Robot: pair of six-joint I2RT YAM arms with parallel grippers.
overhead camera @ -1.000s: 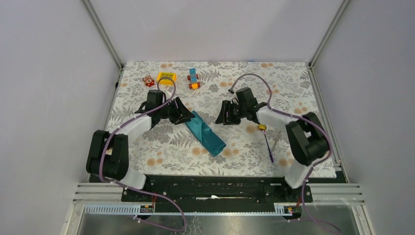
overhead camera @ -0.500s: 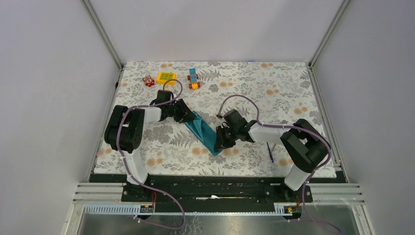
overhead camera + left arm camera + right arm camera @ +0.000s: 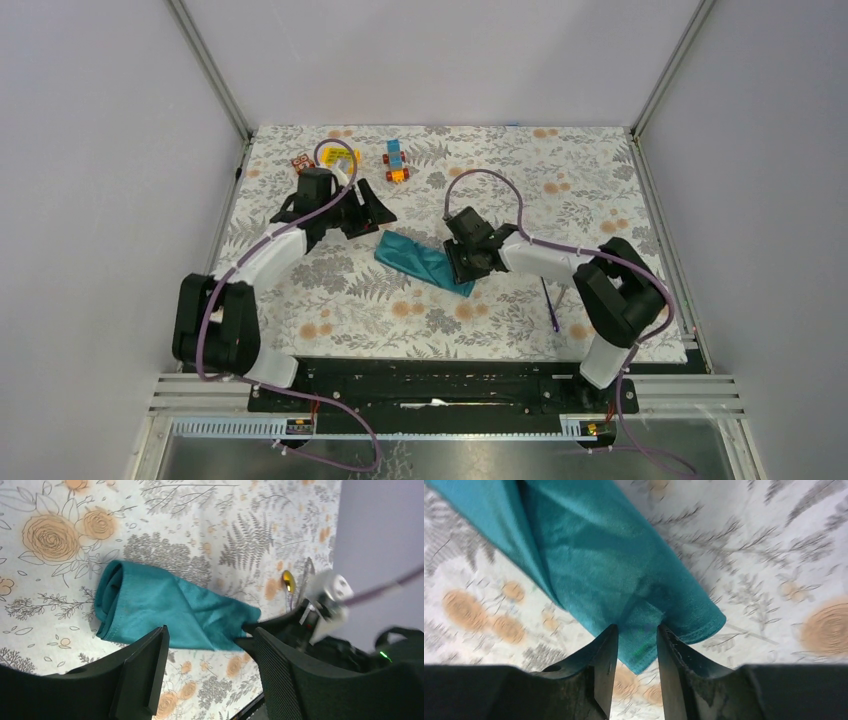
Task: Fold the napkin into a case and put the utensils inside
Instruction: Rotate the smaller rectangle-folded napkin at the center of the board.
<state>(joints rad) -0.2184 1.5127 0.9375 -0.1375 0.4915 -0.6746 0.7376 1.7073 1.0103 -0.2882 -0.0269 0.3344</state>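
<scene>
At napkin end — right tool partly open over it | left tool spread apart — near its other end

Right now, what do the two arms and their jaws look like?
The left arm and right arm each have bulky black joints linked by white shells. A thin purple cable loops along each. The jaws are matte black, wedge-shaped, with finely textured inner faces.

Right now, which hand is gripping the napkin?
Neither: the right hand is partly open over the napkin at one end, while the left hand stands open, holding nothing.
</scene>
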